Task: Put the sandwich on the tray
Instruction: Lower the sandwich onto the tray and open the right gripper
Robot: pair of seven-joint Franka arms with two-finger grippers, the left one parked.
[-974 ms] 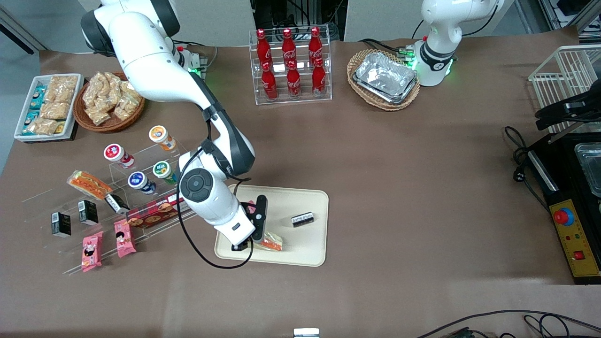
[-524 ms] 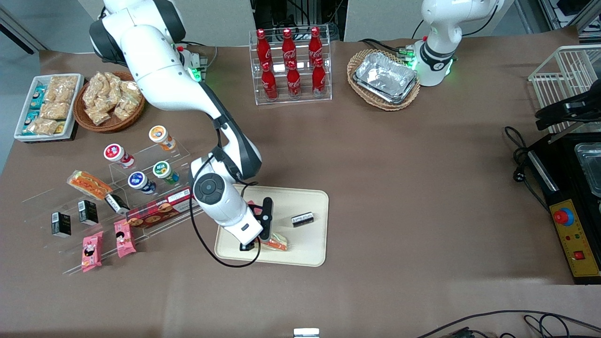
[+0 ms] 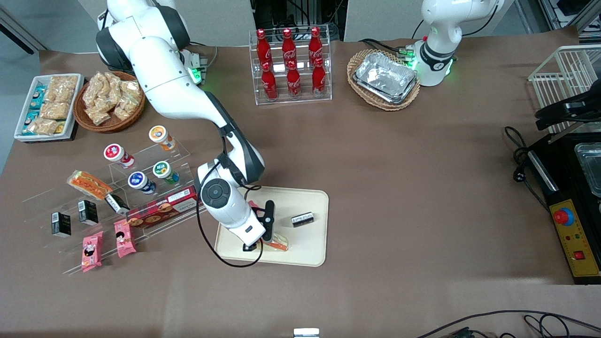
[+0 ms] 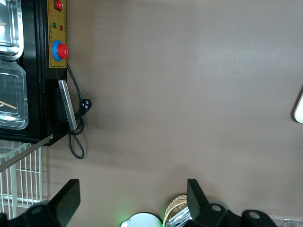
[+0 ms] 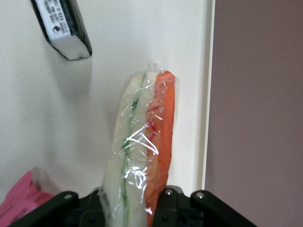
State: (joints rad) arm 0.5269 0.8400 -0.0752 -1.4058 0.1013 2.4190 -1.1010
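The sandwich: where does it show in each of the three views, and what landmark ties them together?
Front view: the sandwich lies on the cream tray, near the edge closest to the camera, under the gripper.
Right wrist view: the sandwich lies on the tray, one end between the gripper's fingers.
Left wrist view: not in it; only a tray corner.
Shared landmark: the cream tray.

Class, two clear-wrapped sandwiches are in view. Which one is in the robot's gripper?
The long sandwich with pale bread, lettuce and an orange strip, held by the gripper over the tray. The stubbier sandwich lies on the acrylic display stand, untouched.
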